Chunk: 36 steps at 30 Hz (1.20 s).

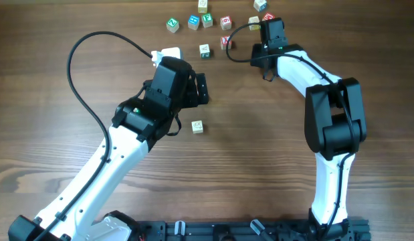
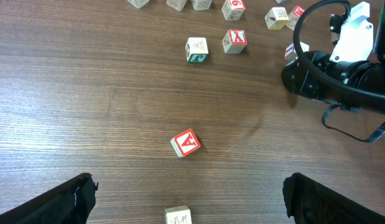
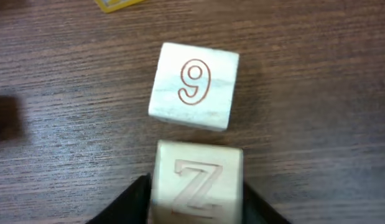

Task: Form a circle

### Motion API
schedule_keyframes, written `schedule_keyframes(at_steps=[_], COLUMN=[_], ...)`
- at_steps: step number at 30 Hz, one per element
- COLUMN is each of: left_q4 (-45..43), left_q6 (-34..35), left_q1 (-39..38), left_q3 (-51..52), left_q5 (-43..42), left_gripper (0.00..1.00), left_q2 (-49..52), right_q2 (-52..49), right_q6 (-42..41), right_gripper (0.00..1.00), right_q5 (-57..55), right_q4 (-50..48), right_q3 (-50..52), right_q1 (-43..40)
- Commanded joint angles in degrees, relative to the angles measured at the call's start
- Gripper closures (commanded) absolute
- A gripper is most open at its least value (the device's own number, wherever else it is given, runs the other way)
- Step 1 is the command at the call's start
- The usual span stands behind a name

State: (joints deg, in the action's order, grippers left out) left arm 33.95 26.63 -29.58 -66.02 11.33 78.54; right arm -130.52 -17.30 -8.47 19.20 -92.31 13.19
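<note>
One Z cube (image 3: 196, 182) pinched by right hand (image 3: 195, 202) | 9 cube (image 3: 193, 86) just beside | left hand (image 2: 191, 190) spread wide

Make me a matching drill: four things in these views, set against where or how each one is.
Things:
1. Z cube
2. 9 cube
3. A cube
4. left hand

States:
a. red face, lying alone, askew
b. open, empty
c. between the fingers of the right hand
d. loose on the table, right beside the Z cube

Pairs: 1-c, 2-d, 3-a, 4-b
</note>
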Motion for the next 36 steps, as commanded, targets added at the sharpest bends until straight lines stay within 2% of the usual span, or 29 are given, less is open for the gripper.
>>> schedule_keyframes(at_steps=[1,6,8,11,21,24,26,29,30,31,33,36], left_q4=[0.00,0.00,0.00,0.00,-1.38,-1.38,1.60,9.25,14.27,16.63,20.06,23.50], left_q6=[-0.90,-0.90,-0.90,-0.90,-0.94,-0.33,4.15,12.20,16.92,18.71,21.33,21.62], left_q1=[0.17,0.17,0.17,0.17,0.20,1.09,2.47,6.62,10.97,13.90,19.93,30.21], left_q3=[-0.42,-0.42,-0.42,-0.42,-0.42,-0.55,-0.57,-0.55,-0.55,-0.55,-0.55,-0.52], left_q5=[1.16,1.16,1.16,1.16,1.27,14.03,21.11,29.77,32.44,32.41,29.27,18.21], left_gripper=[0.00,0.00,0.00,0.00,0.00,0.00,0.00,0.00,0.00,0.00,0.00,0.00], left_q2=[0.33,0.33,0.33,0.33,0.33,-1.22,-4.13,-9.44,-12.50,-13.97,-16.06,-16.98], right_q2=[1.27,7.63,10.23,12.04,12.00,11.91,11.89,11.89,11.87,11.87,11.87,11.87], right_q6=[-0.63,-0.37,5.57,14.32,13.92,14.95,16.26,19.91,21.77,22.25,22.29,22.38], right_gripper=[0.68,0.75,0.79,0.80,0.80,0.80,0.80,0.80,0.80,0.80,0.80,0.79], right_q5=[-0.09,0.63,7.85,19.06,22.84,24.00,24.26,28.33,30.32,30.67,30.60,30.10], right_q4=[2.62,8.85,11.89,17.05,28.63,31.91,34.29,36.30,36.52,36.41,35.67,31.87], right_q3=[-1.95,-1.95,-1.95,-1.95,-1.86,-1.68,-1.68,-0.74,0.11,0.55,1.53,4.92], right_q1=[0.04,0.04,0.04,0.04,0.31,0.70,1.14,2.45,3.28,3.80,4.76,6.21])
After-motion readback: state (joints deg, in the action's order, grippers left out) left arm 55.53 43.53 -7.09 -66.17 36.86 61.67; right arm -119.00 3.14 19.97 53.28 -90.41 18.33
